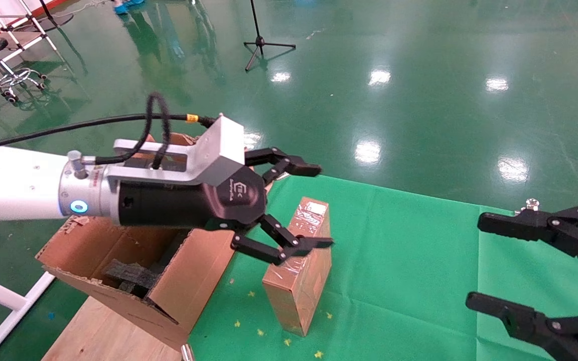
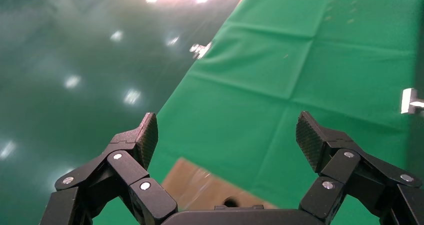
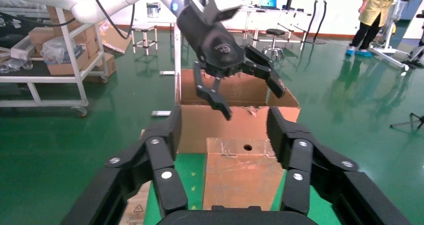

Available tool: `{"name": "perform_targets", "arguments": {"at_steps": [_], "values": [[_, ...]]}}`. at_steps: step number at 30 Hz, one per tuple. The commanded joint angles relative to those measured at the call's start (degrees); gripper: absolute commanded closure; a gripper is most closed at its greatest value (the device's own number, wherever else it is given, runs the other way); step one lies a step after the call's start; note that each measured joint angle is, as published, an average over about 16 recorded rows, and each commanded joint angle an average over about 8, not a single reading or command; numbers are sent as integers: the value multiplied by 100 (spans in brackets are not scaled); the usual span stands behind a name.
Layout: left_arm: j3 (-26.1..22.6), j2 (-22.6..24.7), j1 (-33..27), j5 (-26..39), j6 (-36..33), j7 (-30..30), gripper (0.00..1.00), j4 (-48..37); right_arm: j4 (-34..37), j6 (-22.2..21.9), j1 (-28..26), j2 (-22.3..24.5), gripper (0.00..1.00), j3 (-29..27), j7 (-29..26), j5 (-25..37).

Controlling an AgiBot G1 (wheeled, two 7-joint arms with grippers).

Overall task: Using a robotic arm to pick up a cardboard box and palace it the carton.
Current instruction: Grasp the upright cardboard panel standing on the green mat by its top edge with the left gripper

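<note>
Right wrist view alone: round hole [image 3: 247,147] in cardboard box [image 3: 242,172].

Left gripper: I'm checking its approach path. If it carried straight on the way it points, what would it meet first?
Likely nothing: the open left gripper points above the cardboard box, which stands just below it.

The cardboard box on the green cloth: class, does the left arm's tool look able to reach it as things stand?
Probably yes. The left tool hangs open just above the cardboard box, with nothing between them; the carton stands off to the side.
</note>
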State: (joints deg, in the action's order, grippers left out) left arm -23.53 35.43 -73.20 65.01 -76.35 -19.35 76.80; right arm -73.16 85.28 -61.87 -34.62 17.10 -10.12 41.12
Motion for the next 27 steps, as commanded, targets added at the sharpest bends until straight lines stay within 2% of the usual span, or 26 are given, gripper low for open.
{"name": "perform_targets", "arguments": {"at_steps": [1, 13, 27], "values": [[-49, -53, -79, 286, 86, 10, 0, 85, 1, 0, 0, 0, 100, 1, 0, 0], [-609, 442, -988, 1121, -159, -1435, 0, 75, 1, -1, -2, 1, 100, 4, 2, -2], [-1448, 1340, -2206, 2621, -654, -3151, 0, 86, 2, -2, -3, 3, 100, 8, 4, -5]]}}
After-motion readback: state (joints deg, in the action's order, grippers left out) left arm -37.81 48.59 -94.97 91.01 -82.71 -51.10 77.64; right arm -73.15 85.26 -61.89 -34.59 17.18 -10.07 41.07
